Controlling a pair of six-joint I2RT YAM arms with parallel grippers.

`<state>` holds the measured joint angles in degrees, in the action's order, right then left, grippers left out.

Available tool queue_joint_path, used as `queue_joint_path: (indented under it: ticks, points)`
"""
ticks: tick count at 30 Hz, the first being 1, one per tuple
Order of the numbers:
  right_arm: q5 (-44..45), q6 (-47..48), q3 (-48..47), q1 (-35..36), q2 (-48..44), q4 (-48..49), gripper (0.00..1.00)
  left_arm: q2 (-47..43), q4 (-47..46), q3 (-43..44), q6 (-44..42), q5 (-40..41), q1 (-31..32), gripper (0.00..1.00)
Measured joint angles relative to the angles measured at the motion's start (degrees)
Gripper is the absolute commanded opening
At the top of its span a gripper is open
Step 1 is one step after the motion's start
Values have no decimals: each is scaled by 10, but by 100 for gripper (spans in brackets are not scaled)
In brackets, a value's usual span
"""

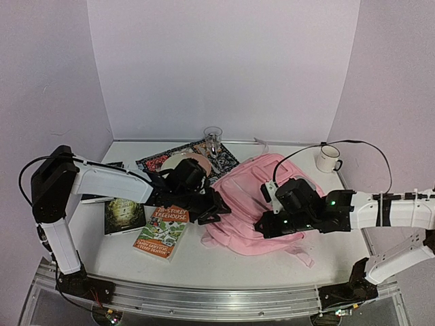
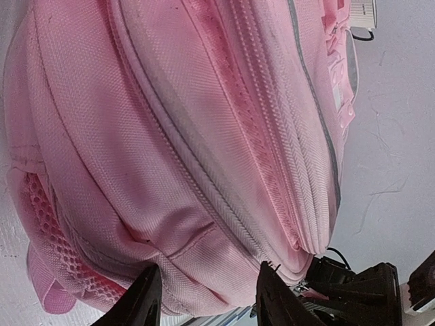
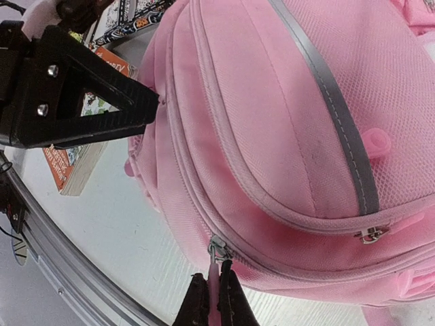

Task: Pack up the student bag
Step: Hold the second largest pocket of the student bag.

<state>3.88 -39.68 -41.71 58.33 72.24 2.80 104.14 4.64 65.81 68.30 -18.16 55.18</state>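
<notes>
On the middle of the table (image 1: 204, 261), the pink student bag (image 1: 265, 197) lies flat, just right of an orange book (image 1: 162, 231). The left tool (image 2: 208, 288) has its jaws apart, with the tips against the bag's side. The right tool (image 3: 214, 305) is pinched closed on a pink zip pull (image 3: 215, 275) at the bag's near edge.
</notes>
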Motion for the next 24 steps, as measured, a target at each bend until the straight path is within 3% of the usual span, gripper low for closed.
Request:
queue_joint_path:
  ticks: [19, 24]
  points:
    - [2, 76, 2, 0, 1, 35, 0, 3, -13, 9, 84, -8, 0, 46]
    - [2, 82, 2, 0, 10, 48, 0, 2, -24, 9, 101, -1, 0, 50]
